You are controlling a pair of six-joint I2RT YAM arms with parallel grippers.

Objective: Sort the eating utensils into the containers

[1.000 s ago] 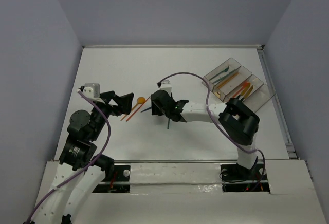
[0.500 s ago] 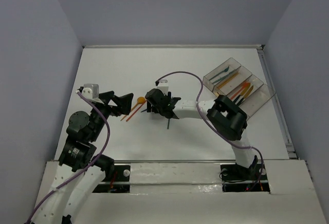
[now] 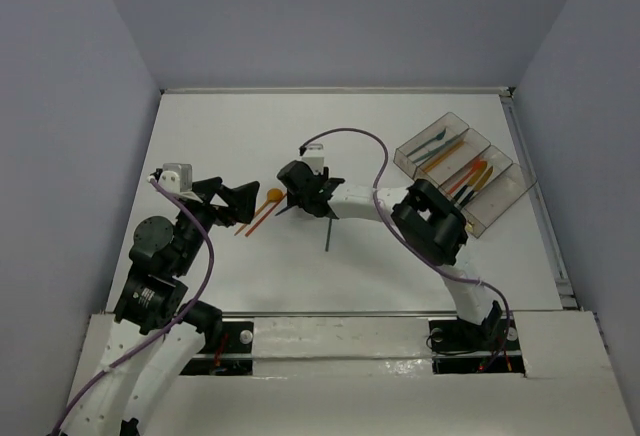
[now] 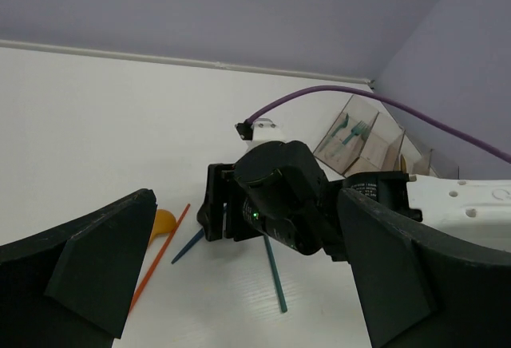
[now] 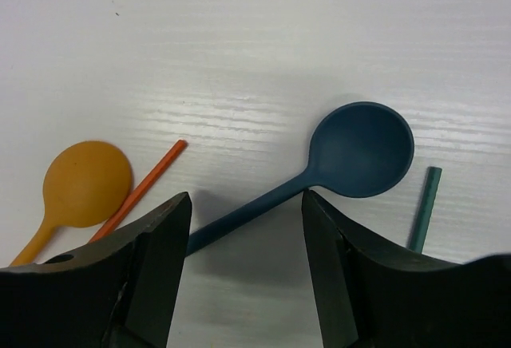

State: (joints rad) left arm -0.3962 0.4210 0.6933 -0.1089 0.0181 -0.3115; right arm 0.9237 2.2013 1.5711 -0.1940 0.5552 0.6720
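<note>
Right gripper [image 5: 243,208] sits low over mid-bench with its jaws apart, one on each side of the dark blue spoon's [image 5: 361,150] handle. I can't tell if either touches it. The spoon lies flat on the bench [image 3: 230,126]. The orange spoon [image 5: 86,182] and a red handle [image 5: 144,188] lie just to its left, and a teal handle [image 5: 425,208] to its right. Left gripper [image 3: 246,203] hangs left of that cluster, jaws wide apart. The containers [image 3: 497,206] are by the bench's right edge, toward the far corner, with teal utensils [image 3: 435,144] in the farthest bin and orange ones [image 3: 470,174] in the next bins.
</note>
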